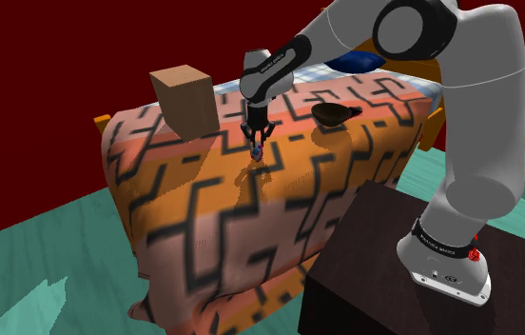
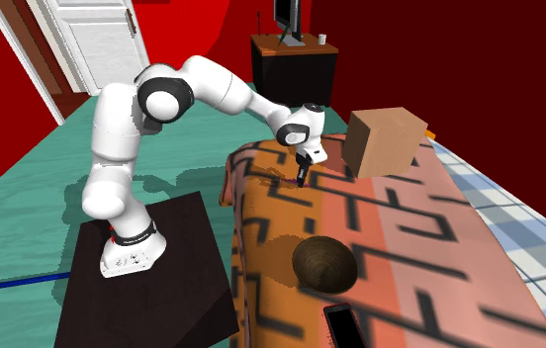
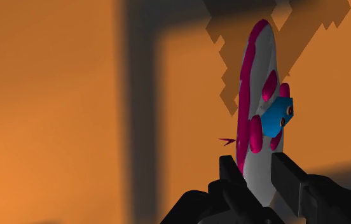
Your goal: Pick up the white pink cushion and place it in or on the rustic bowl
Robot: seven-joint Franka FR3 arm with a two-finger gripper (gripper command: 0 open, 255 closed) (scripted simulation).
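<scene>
- The white Franka arm (image 1: 460, 124) rises from its dark box stand (image 1: 365, 276), bends over at the elbow and reaches towards the shoulder view's left, its wrist turned straight down over the bed
- The all-black two-finger gripper (image 1: 256, 143) is clenched on a flat white cushion with pink blotches and a blue patch (image 3: 257, 83); both fingers (image 3: 234, 175) press its lower end, one on each face
- The cushion hangs edge-on from the claw, seemingly just clear of the bed, with its shadow on the fabric below
- The work surface is a bed under an orange and pink cover with black zigzag lines (image 1: 251, 228)
- A dark brown rounded rustic bowl (image 1: 335, 114) sits on the cover, well apart from the gripper; a plain brown cardboard-coloured box (image 1: 186, 100) stands on the far side
- The room has a teal floor (image 1: 42, 266), dark red walls (image 1: 42, 57) and a white panelled door (image 2: 98, 40)
- Count: one arm, one cushion, one bowl, one box
</scene>
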